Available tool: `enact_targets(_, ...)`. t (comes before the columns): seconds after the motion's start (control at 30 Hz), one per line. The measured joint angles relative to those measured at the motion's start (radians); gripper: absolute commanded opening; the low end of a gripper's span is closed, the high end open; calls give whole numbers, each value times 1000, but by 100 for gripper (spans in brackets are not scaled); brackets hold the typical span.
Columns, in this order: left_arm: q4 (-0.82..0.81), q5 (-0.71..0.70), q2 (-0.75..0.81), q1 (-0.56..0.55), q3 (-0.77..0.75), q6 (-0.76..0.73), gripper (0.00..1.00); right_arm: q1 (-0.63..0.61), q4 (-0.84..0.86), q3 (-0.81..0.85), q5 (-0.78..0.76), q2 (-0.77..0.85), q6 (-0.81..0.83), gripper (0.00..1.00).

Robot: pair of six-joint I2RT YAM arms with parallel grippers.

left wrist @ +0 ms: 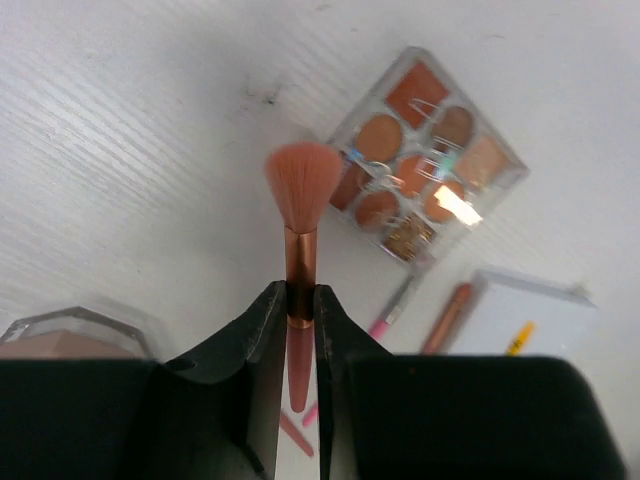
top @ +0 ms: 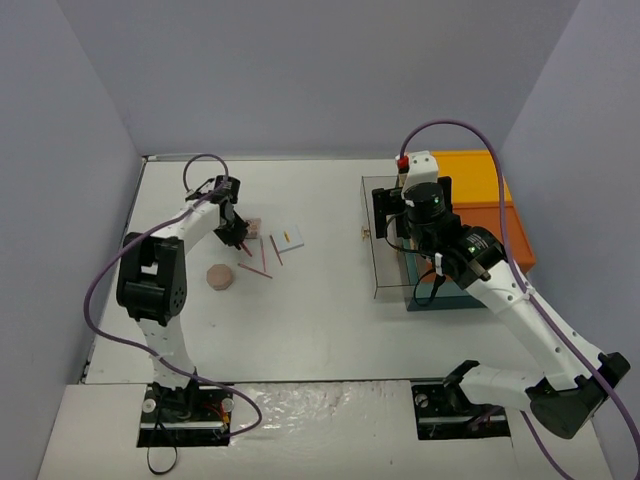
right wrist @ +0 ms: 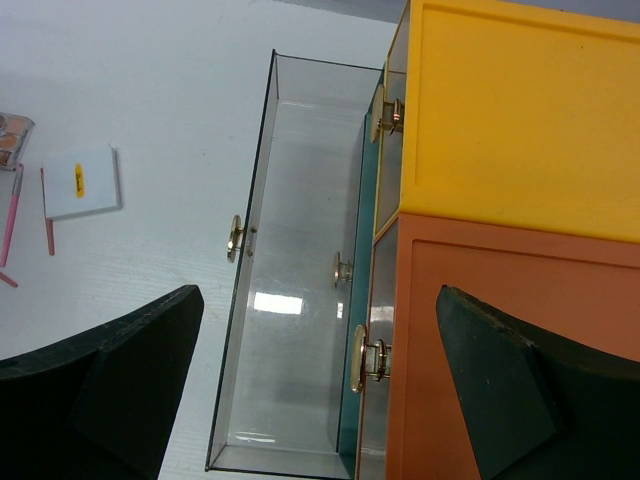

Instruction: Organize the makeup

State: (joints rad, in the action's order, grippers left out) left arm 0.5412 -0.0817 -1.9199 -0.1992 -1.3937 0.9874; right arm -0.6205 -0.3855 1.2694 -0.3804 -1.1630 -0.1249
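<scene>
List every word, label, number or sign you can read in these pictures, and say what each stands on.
No text is readable anywhere.
White card: a small yellow mark, too small to read.
Palette: no lettering visible.
Orange and yellow box: no lettering visible.

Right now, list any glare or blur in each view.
Left wrist: white glare patch on the palette, and the compact at lower left is blurred. Right wrist: a light reflects off the clear drawer floor. Top external: evenly lit, soft shadows.
</scene>
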Motion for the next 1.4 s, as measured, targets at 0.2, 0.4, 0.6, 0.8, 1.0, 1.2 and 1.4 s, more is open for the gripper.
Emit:
enact_targets(0.2, -79, 94, 170, -30, -6, -32, 0, 0, 0, 0, 3, 0, 0, 100)
enact_targets(0.4, -205, 199, 217, -197, -128, -3, 0, 3, 0, 0, 1, 5, 3, 100)
enact_targets(0.6, -337, 305, 103, -398, -280, 56, 0, 6, 12, 0, -16, 78, 4, 100)
enact_targets(0.8, -360, 334, -46, -498, -412, 73, 15, 6, 42, 0, -18, 186, 10, 100)
enact_targets(1.0, -342, 331, -95, -545, -435, 79, 52, 6, 61, 0, -24, 238, 24, 100)
enact_targets(1.2, -313, 286, -71, -551, -425, 63, 60, 6, 66, -1, -23, 240, 29, 100)
enact_targets(1.4, -170, 114, 108, -548, -285, 31, 96, 6, 68, -1, -23, 234, 42, 100)
